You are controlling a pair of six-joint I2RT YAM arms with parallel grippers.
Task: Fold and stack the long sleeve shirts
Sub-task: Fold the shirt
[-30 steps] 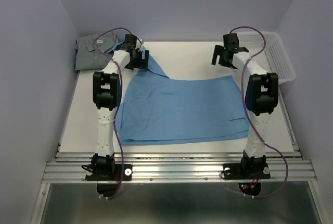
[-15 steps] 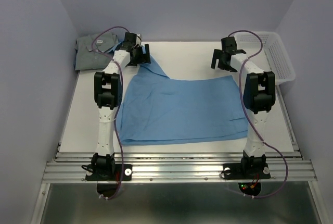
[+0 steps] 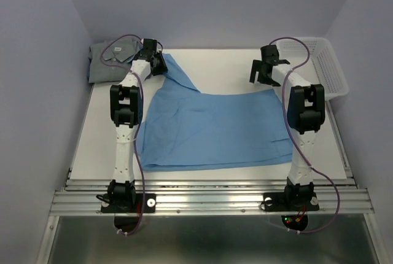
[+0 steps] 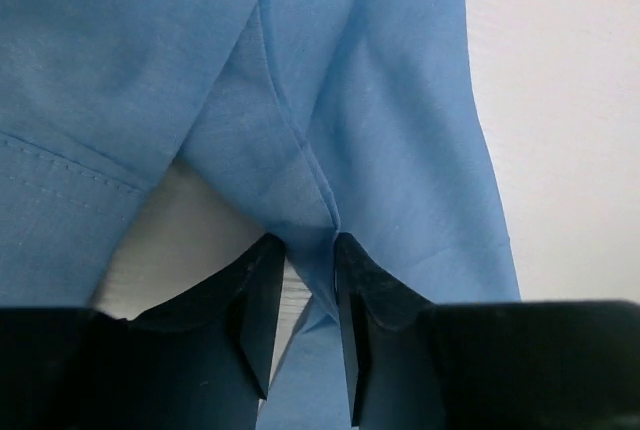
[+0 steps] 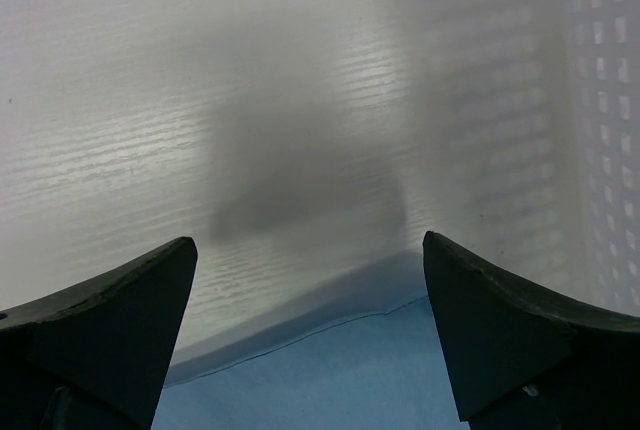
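Blue shirt point(image 3: 215, 126) is lying spread across the middle of the worktop point(image 3: 227, 61), its far-left corner running out in a point. Left pincer point(image 4: 308, 242) is sitting at that corner, fingers point(image 4: 250, 310) standing close together around a folded edge of the blue shirt. A sliver of worktop is showing between one finger and the cloth, so cannot tell whether the fold is truly clamped. Right pincer point(image 5: 308, 242) is hanging released, jaws wide, just past the blue shirt's far-right corner, gripping nothing. Grey-green shirt point(image 3: 107, 58) is lying folded beyond the blue shirt's far-left corner. White basket point(image 3: 325, 67) is standing off the blue shirt's far-right side.
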